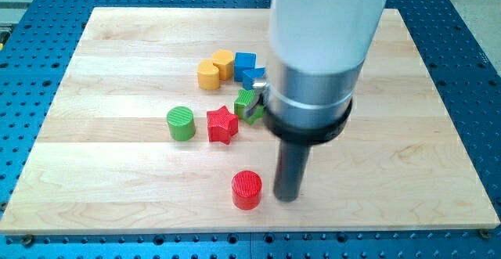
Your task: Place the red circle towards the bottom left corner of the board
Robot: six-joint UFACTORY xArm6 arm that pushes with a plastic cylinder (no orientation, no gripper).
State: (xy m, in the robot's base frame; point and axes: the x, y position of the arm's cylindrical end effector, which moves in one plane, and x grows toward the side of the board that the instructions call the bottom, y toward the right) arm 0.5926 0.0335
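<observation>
Wooden board on a blue perforated table. From the view's left: green cylinder, up and well left of my tip; two yellow blocks; red star; red circle, just left of my tip near the board's bottom edge, contact unclear; partly hidden green block; two blue blocks. The rod has no jaws to open or close.

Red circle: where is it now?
Red circle sits low on the board, centre-bottom of the view, just left of my tip and below the red star.
</observation>
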